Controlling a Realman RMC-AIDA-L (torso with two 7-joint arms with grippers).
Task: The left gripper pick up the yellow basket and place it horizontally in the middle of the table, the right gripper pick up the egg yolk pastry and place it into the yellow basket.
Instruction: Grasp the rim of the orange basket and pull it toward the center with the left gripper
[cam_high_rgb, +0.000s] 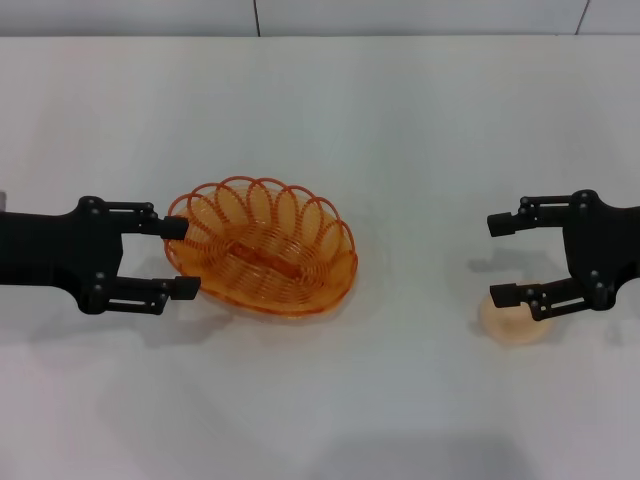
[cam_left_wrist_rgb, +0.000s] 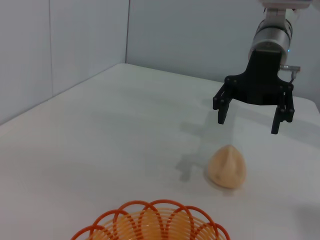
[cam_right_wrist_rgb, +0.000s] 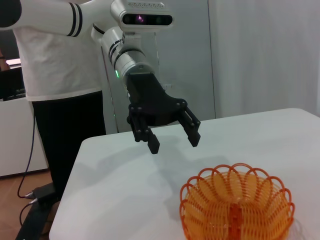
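Observation:
The yellow basket (cam_high_rgb: 262, 248) sits upright on the white table (cam_high_rgb: 330, 120), a little left of the middle. My left gripper (cam_high_rgb: 180, 258) is open at the basket's left end; in the right wrist view it (cam_right_wrist_rgb: 174, 145) hangs above the table beyond the basket (cam_right_wrist_rgb: 237, 205), not touching it. The egg yolk pastry (cam_high_rgb: 515, 320) lies on the table at the right. My right gripper (cam_high_rgb: 498, 258) is open and empty; in the left wrist view it (cam_left_wrist_rgb: 247, 124) hovers above the pastry (cam_left_wrist_rgb: 226, 166), just beyond it. The basket's rim (cam_left_wrist_rgb: 150, 220) also shows there.
The table's far edge meets a pale wall (cam_high_rgb: 400, 15). In the right wrist view a person in a white shirt (cam_right_wrist_rgb: 55, 55) stands behind the table's edge (cam_right_wrist_rgb: 75, 165). Bare table lies between the basket and the pastry.

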